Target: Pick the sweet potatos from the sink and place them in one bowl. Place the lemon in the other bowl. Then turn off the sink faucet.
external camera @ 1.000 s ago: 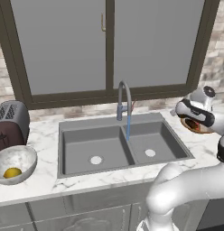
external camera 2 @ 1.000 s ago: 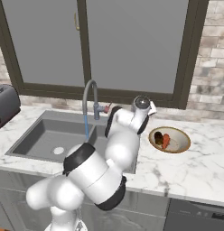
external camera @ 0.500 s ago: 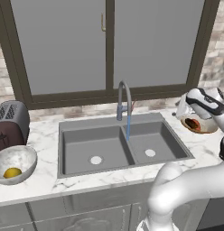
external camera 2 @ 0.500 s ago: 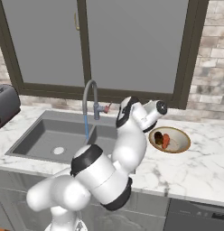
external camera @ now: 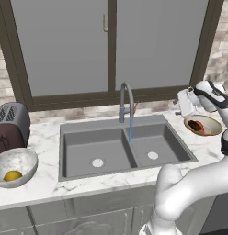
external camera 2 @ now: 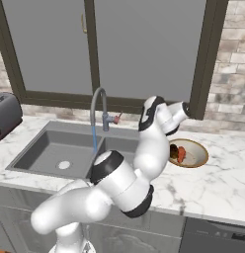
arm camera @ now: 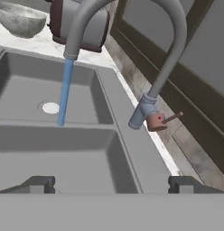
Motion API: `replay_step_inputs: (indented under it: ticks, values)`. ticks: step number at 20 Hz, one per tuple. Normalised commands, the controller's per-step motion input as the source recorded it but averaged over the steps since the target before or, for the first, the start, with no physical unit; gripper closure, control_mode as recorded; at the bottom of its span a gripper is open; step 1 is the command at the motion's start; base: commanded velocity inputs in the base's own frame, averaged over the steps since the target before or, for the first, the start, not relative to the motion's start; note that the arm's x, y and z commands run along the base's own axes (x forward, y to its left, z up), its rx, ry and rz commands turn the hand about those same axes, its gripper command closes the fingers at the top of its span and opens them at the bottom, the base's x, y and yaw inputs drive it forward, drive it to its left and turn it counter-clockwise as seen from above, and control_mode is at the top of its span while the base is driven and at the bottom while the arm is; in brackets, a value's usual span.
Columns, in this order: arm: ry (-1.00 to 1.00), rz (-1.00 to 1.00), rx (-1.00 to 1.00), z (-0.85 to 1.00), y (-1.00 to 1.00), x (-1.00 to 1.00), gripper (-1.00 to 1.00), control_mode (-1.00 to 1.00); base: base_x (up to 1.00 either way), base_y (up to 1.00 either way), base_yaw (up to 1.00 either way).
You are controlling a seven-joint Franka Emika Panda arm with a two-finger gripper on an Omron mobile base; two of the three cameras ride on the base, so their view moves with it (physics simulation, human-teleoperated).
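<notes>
faucet [external camera: 127, 102] behind sink [external camera: 120, 149], bowls [external camera: 14, 166] at either side

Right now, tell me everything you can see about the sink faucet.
The sink faucet is a tall grey metal gooseneck, upright on the rim behind the sink, about over the divider between the two basins. Its spout arches forward and down. A blue stream of water runs from the nozzle into the basin, so it is on. A small reddish side lever sticks out near the base. Nothing touches it; the open hand faces it from the side, apart.

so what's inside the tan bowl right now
The tan bowl holds the sweet potatos, one orange-red, one dark; the arm covers part of the bowl in the right base view.
</notes>
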Motion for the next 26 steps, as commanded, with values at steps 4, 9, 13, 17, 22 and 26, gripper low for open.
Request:
replay_step_inputs:
  ticks: [4, 9, 13, 17, 22, 26]
  values:
    - [-0.12, 0.1, -0.02, 0.0, 0.54, 0.17, -1.0, -1.0, 0.0, 0.0, 0.0]
    - [-0.09, 0.02, -0.04, -0.01, 0.62, 0.14, -1.0, -1.0, 0.0, 0.0, 0.0]
    - [-0.02, 0.0, -0.07, -0.06, 0.59, 0.12, -1.0, -1.0, 0.0, 0.0, 0.0]
    - [0.0, 0.0, -0.11, -0.26, 0.56, 0.06, -1.0, -1.0, 0.0, 0.0, 0.0]
    - [0.0, 0.0, -0.11, -0.31, 0.45, 0.05, -1.0, -1.0, 0.0, 0.0, 0.0]
    - [-0.03, 0.0, -0.09, -0.1, 0.36, 0.26, -1.0, -1.0, 0.0, 0.0, 0.0]
